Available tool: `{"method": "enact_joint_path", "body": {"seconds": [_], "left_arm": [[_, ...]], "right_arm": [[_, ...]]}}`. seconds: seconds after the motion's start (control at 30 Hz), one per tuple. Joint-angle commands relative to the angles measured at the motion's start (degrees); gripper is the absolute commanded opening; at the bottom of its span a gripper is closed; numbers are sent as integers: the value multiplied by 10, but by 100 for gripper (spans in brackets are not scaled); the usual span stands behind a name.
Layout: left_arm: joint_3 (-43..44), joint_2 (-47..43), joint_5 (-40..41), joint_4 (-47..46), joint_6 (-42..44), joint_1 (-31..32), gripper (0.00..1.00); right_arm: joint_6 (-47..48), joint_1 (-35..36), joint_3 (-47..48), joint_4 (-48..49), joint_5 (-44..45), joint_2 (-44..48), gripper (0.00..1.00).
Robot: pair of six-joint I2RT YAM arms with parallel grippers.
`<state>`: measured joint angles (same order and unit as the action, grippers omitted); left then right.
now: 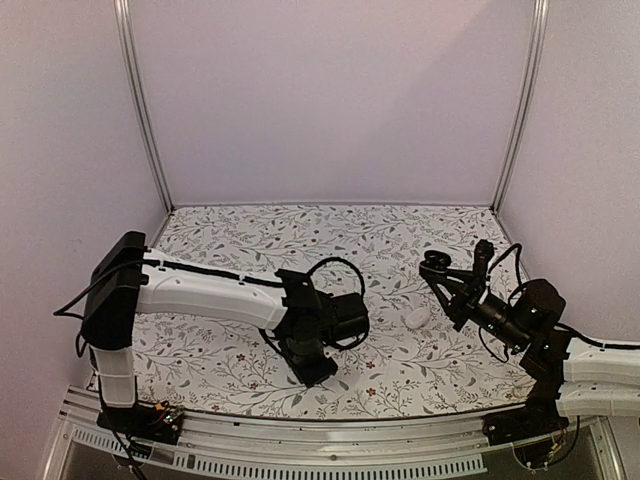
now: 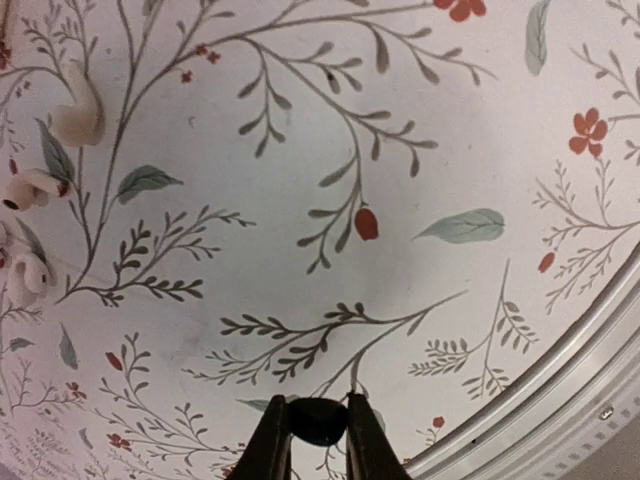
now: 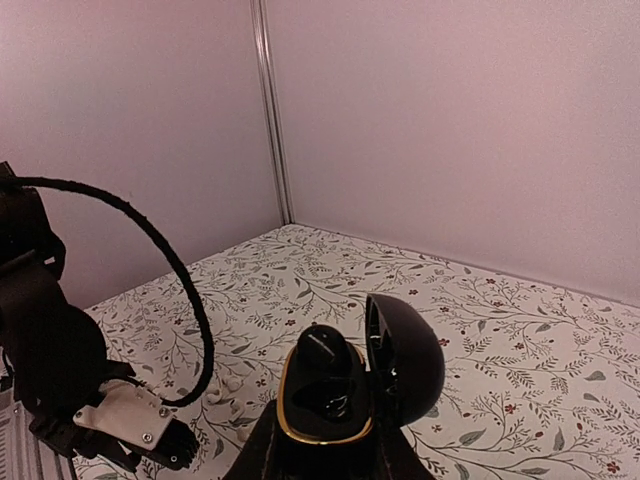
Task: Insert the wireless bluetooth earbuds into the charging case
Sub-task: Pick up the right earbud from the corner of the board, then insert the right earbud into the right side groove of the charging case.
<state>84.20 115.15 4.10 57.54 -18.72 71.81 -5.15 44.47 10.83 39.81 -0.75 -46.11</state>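
My left gripper (image 2: 318, 404) is shut on a tiny black earbud (image 2: 318, 423), pinched between both fingertips just above the floral mat. In the top view that gripper (image 1: 318, 372) points down near the table's front edge. My right gripper (image 3: 330, 445) is shut on the black charging case (image 3: 292, 425), held up over the mat with its lid (image 3: 405, 360) swung open to the right. One black earbud (image 3: 325, 352) sits in the case's far slot; the near slot is dark and looks empty. From above, the case (image 1: 433, 265) is right of centre.
Three white earbuds (image 2: 78, 115) (image 2: 30, 188) (image 2: 28, 275) lie loose on the mat left of my left gripper. A white rounded case (image 1: 417, 317) rests between the arms. The table's metal front rail (image 2: 590, 350) runs close on the right.
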Motion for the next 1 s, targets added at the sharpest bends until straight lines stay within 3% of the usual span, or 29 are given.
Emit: {"method": "enact_joint_path", "body": {"seconds": [0.0,0.23,0.47,0.63,0.97], "left_arm": [[-35,-83,48,-99,-26,-34,13],[-87,-227,111,-240,-45,-61,10],[-184,-366,74,-489,-27,-60,9],[-208,-381,75,-618,17,-44,8],[-186,-337,31,-716,70,-23,9]], "right_arm": [[0,-5,6,3,3,-9,0],[6,-6,30,43,-54,-41,0],[27,-6,59,123,-157,-114,0],[29,-5,79,186,-201,-175,0],[68,0,104,215,-215,-207,0]]}}
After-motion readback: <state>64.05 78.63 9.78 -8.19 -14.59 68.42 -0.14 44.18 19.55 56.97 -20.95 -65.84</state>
